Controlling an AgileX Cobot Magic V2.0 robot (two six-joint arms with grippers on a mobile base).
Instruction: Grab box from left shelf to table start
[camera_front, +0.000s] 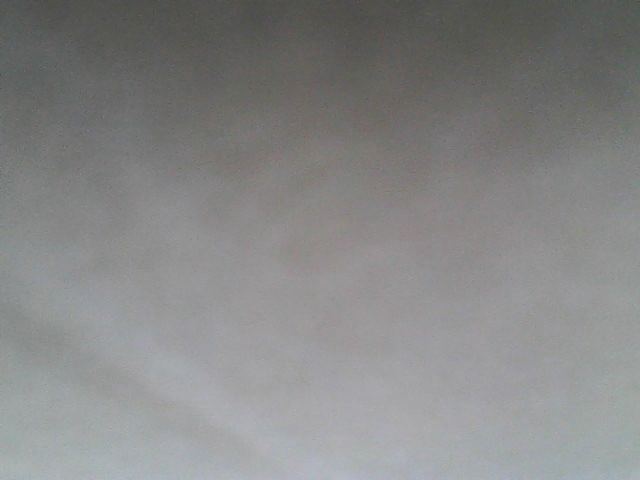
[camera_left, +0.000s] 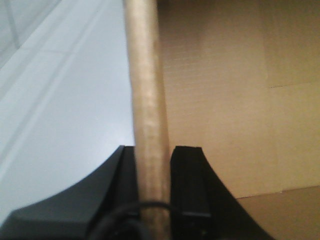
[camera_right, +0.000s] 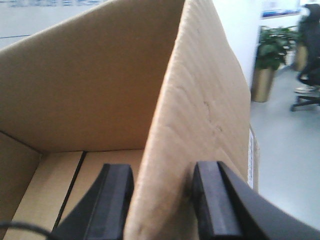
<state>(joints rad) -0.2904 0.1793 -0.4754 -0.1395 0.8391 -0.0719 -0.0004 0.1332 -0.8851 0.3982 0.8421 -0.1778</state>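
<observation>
Between both arms hangs the box (camera_right: 100, 85), open-topped and empty as far as I can see. The left jaws pinch one wall edge-on, nearly closed on the cardboard. The right jaws straddle the opposite wall and seem to grip it too. No shelf shows, so I judge the pick done. What's left is to set it on the counter and let go. I cannot tell whether the pale surface (camera_left: 65, 110) beside it is the counter, and the front view is grey blur.
</observation>
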